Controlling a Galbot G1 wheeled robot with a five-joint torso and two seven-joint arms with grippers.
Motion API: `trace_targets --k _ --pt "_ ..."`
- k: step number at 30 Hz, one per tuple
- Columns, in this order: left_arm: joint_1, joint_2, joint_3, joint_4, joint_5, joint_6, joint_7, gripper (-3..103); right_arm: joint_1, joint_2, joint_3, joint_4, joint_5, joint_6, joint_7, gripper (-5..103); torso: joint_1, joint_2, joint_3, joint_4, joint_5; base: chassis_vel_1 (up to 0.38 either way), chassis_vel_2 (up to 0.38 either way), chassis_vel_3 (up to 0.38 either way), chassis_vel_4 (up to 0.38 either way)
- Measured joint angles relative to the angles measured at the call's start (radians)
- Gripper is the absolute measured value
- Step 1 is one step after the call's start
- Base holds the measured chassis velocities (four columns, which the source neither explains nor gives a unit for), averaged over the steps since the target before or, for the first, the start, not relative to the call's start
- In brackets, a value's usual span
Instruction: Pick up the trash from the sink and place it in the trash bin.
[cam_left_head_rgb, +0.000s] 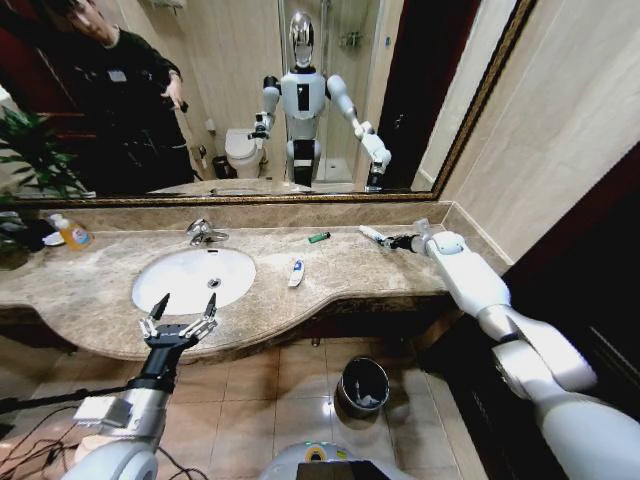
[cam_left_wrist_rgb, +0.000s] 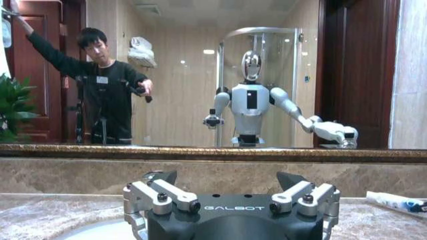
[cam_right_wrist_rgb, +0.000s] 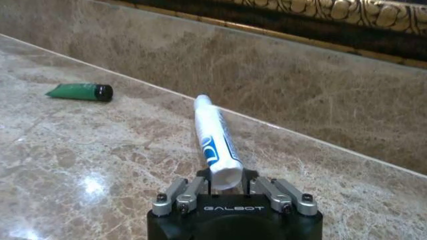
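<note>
Right end effector (cam_right_wrist_rgb: 227, 186) grasping white-and-blue tube (cam_right_wrist_rgb: 215, 140); green stick (cam_right_wrist_rgb: 80, 92) near; left end effector (cam_left_head_rgb: 181, 318) released over sink (cam_left_head_rgb: 190, 280).

wall: large mirror (cam_left_head_rgb: 250, 100) in a dark gilded frame, beige stone backsplash beneath | side wall (cam_left_head_rgb: 580, 130): pale beige panels | floor (cam_left_head_rgb: 270, 400): tan glossy tiles catching a light glare | reflection: glass shower enclosure (cam_left_wrist_rgb: 267, 85), white toilet (cam_left_head_rgb: 242, 152), dark wooden door (cam_left_wrist_rgb: 40, 75) | far counter edge: green plant (cam_left_head_rgb: 35, 150)

We see a beige marble counter (cam_left_head_rgb: 380, 275) around the white sink (cam_left_head_rgb: 193, 278). A green stick (cam_left_head_rgb: 319, 237) and a white-and-blue tube (cam_left_head_rgb: 296, 272) lie flat on it. A yellow-orange bottle (cam_left_head_rgb: 72, 233) stands at its far left, and the trash bin (cam_left_head_rgb: 363, 386) sits on the tiled floor (cam_left_head_rgb: 270, 400).
</note>
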Motion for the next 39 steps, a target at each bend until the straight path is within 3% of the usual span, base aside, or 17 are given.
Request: trace_targets --k 6,15,24,34,39 --pt "0.000 0.000 0.000 0.000 0.000 0.000 0.000 100 -0.066 -0.048 0.013 0.117 0.077 -0.020 0.055 27 0.000 0.000 0.000 0.0000 0.0002 0.000 0.000 0.000 0.000" --pt "0.000 0.000 0.000 0.000 0.000 0.000 0.000 100 -0.353 -0.179 0.140 0.533 0.301 -0.056 0.270 27 0.000 0.000 0.000 -0.0002 -0.0003 0.000 0.000 0.000 0.000" --pt "0.000 0.000 0.000 0.000 0.000 0.000 0.000 100 -0.605 -0.249 0.293 0.771 0.368 0.027 0.385 27 0.000 0.000 0.000 0.0000 -0.0001 0.000 0.000 0.000 0.000" --pt "0.000 0.000 0.000 0.000 0.000 0.000 0.000 100 -0.840 -0.224 0.472 1.015 0.400 0.039 0.419 27 0.000 0.000 0.000 -0.0001 -0.0006 0.000 0.000 0.000 0.000" --pt "0.000 0.000 0.000 0.000 0.000 0.000 0.000 100 -0.979 -0.160 0.545 1.161 0.397 0.043 0.433 27 0.000 0.000 0.000 0.0000 -0.0003 0.000 0.000 0.000 0.000"
